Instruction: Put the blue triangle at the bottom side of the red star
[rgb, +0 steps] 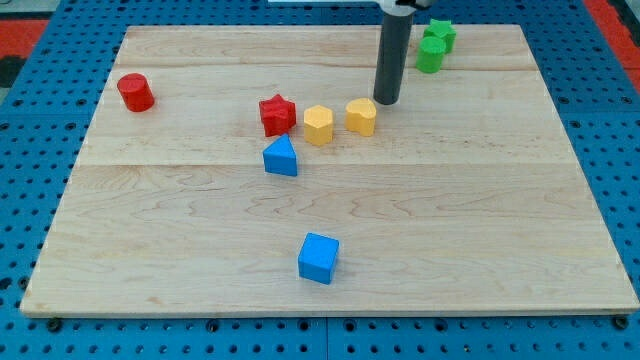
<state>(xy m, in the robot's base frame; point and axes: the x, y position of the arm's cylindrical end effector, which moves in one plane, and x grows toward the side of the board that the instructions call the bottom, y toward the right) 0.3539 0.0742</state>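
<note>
1 blue triangle (281, 158) sits just below the red star (277, 115); my tip (386, 102) is beside a yellow block (361, 117).

two red blocks (278, 115), two yellow blocks (318, 125), two blue blocks (281, 157), two green blocks (431, 54)

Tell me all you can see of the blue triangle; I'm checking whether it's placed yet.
The blue triangle is a small, solid, matte blue wedge-shaped block, its point toward the view's top. It rests flat on the wooden board, just below the red star, close to it; whether they touch is unclear. The yellow blocks sit to its upper right, apart from it. My tip is well away, up and right, beside the far yellow block, not touching the triangle.
</note>
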